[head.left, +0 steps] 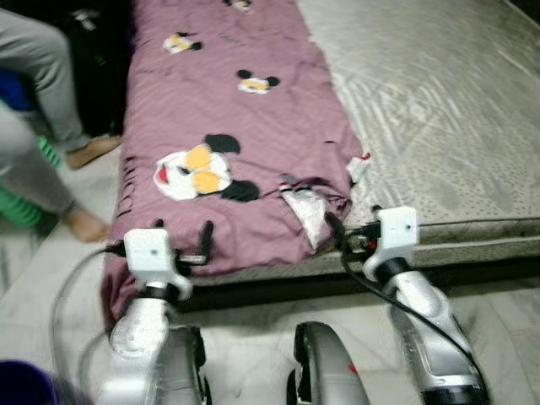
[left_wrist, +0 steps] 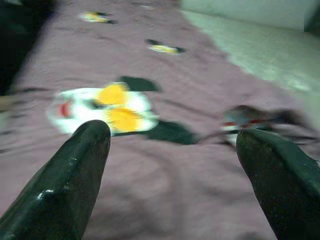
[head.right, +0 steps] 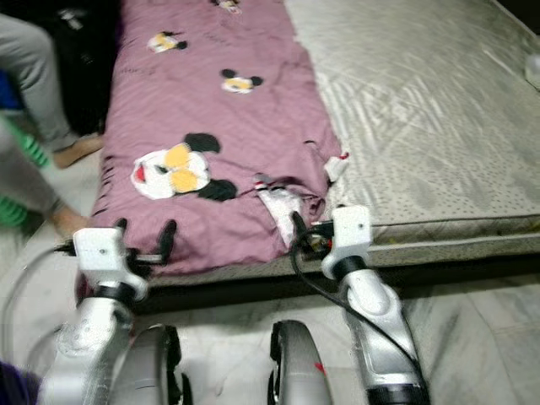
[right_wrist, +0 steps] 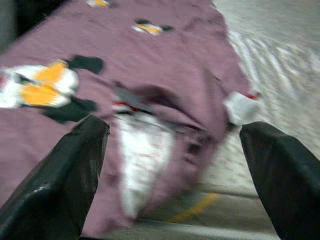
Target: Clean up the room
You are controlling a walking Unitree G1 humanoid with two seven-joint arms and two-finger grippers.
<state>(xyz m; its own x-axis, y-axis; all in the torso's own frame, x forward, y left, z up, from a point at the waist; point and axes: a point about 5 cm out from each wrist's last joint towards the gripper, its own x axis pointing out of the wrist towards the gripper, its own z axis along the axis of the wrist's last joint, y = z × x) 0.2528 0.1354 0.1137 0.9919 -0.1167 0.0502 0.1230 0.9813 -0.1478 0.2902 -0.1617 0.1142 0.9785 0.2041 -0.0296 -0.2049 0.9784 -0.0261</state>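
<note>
Arms reach toward blanket (head.left: 228,110), left fingers (left_wrist: 65,185) and right fingers (right_wrist: 60,180) spread wide.

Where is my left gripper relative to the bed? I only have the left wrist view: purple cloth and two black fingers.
Observer: The left gripper hangs open over the near left corner of the purple blanket.
Operator: What's on the other side?
Observer: The right gripper is open at the blanket's bunched near right corner, where the white underside is turned up.
Operator: Does the blanket cover the whole bed?
Observer: No, the bare grey mattress lies to its right.
Operator: Anyone nearby?
Observer: A person's bare feet stand left of the bed.
</note>
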